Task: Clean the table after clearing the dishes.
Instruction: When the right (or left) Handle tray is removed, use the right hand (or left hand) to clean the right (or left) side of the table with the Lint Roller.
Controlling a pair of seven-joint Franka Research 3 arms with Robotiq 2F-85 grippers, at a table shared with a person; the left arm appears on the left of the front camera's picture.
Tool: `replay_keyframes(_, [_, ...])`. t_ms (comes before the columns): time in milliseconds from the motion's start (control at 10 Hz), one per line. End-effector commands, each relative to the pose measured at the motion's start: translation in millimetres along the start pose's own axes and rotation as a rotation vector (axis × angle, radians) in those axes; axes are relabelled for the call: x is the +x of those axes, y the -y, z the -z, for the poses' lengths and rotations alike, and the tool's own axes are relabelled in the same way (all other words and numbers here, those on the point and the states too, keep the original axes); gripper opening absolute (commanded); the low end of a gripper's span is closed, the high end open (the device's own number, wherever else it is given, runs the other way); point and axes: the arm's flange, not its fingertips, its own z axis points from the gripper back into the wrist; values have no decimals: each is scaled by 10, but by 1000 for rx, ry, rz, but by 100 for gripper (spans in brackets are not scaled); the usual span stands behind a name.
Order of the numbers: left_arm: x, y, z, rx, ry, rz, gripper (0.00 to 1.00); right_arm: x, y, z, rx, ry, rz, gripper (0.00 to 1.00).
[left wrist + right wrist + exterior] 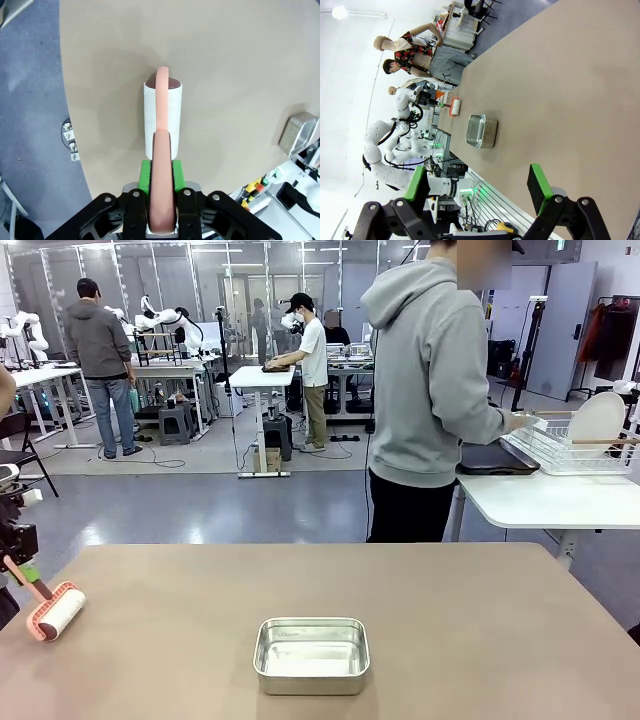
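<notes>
Gripping the salmon-pink handle of a lint roller (163, 120), the left gripper (162, 200) has its green pads clamped tight on either side of the handle, and the white roll lies against the table (235, 60) near its left edge. From the front, the roller (56, 612) sits at the table's (470, 620) left side with the pink end cap facing the camera, and the left gripper (22, 565) reaches in from the picture's edge just above it. In the middle of the near part of the table stands a shiny rectangular metal pan (311, 654), well apart from the roller. The right gripper (480, 192) hangs above the table with its jaws spread wide and nothing between them; its view, rolled sideways, shows the pan (481, 131) and, beyond it, the roller (454, 107).

Past the far edge of the table a person in a grey hoodie (430, 380) stands turned toward a smaller white table (550, 502) on the right. On that table lies a dark tray (496, 460) beside a wire dish rack (580, 452), in which a white plate (596, 423) stands on edge. The person's hand (522, 422) is at the rack's near corner.
</notes>
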Motion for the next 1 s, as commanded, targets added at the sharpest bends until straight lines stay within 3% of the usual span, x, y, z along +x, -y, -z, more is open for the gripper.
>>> replay_keyframes(0, [-149,117,4,48,-9,-11,21,-2,-23,-8,-5,6,-7,100])
replay_keyframes(400, [-292,469,-377,98,41,9,21,-2,-23,-8,-5,6,-7,100])
replay_keyframes(900, [-217,455,-437,76,52,33,21,-2,-23,-8,-5,6,-7,100])
